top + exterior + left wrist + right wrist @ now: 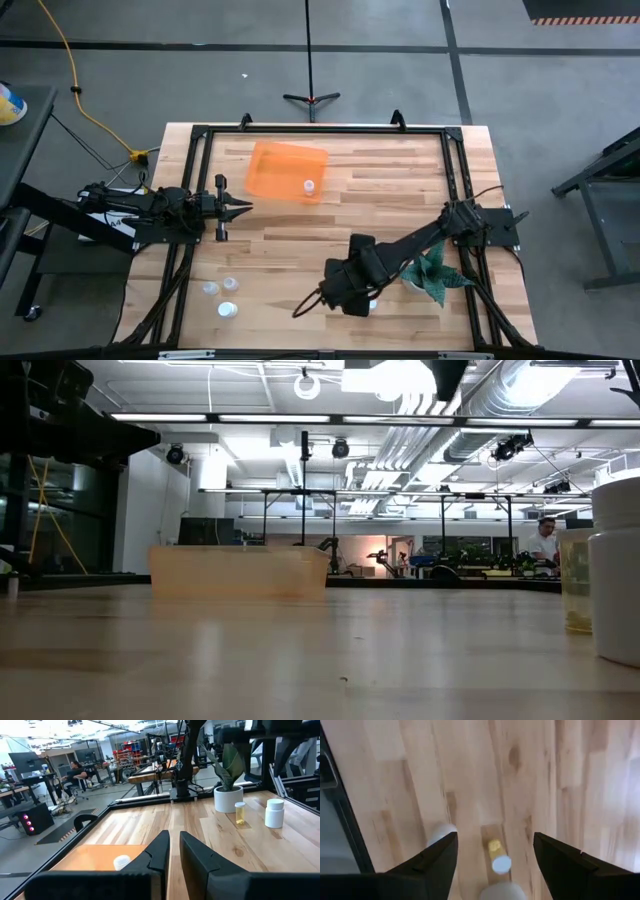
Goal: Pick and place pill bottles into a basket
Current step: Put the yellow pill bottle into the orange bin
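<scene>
The orange tray [285,170] lies at the far middle of the table with one white-capped pill bottle [309,186] standing in it; the bottle also shows in the left wrist view [121,862]. Three more bottles [222,294] stand near the table's near left corner. My right gripper [495,840] is open and points down above a small group of bottles near the near edge; a translucent bottle with yellow contents [495,852] stands below the gap, with white caps [442,832] beside it. My left gripper [174,850] waits at the left, empty, its fingers almost together.
A spiky green plant in a white pot [435,275] stands close to the right of my right gripper. A black frame [200,135] runs around the table top. Two bottles [600,575] loom close at the right of the low view.
</scene>
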`<action>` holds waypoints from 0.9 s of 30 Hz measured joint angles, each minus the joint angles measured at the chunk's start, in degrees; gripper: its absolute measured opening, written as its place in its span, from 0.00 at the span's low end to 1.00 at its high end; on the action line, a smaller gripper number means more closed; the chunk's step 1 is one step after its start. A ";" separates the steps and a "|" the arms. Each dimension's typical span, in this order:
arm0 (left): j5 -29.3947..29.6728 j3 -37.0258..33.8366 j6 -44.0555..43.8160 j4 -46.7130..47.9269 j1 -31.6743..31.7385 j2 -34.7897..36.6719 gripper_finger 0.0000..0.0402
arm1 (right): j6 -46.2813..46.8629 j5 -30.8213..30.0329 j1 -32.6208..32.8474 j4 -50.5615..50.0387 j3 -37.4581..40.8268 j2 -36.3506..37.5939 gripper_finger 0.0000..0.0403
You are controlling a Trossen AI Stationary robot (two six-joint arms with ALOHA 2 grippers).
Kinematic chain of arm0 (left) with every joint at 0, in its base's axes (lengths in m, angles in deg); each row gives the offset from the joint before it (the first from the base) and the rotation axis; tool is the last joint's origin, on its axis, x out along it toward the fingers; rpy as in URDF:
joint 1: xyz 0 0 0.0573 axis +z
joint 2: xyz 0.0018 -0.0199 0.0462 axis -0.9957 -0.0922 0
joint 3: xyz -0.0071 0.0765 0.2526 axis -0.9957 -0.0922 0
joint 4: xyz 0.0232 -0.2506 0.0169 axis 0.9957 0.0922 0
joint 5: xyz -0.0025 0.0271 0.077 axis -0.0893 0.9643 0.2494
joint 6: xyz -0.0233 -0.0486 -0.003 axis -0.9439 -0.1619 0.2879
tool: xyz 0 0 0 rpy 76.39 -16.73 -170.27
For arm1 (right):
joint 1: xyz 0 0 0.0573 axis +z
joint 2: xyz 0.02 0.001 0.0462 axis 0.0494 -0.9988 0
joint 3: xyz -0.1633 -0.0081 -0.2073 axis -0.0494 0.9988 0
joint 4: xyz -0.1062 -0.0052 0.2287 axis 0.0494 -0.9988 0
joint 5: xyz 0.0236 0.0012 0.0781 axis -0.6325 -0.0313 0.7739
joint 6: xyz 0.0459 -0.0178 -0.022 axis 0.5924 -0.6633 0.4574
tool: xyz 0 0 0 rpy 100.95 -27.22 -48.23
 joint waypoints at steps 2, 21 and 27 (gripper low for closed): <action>0.00 0.00 0.00 0.00 0.01 -0.01 0.20 | -1.12 0.26 0.00 -0.22 2.33 -0.02 0.64; 0.00 0.00 -0.02 -0.09 0.00 0.00 0.20 | -5.04 10.79 -2.89 0.78 21.84 -0.22 0.64; 0.00 0.00 -0.02 -0.10 0.02 0.00 0.20 | -5.25 11.23 -2.93 2.48 22.98 -0.22 0.63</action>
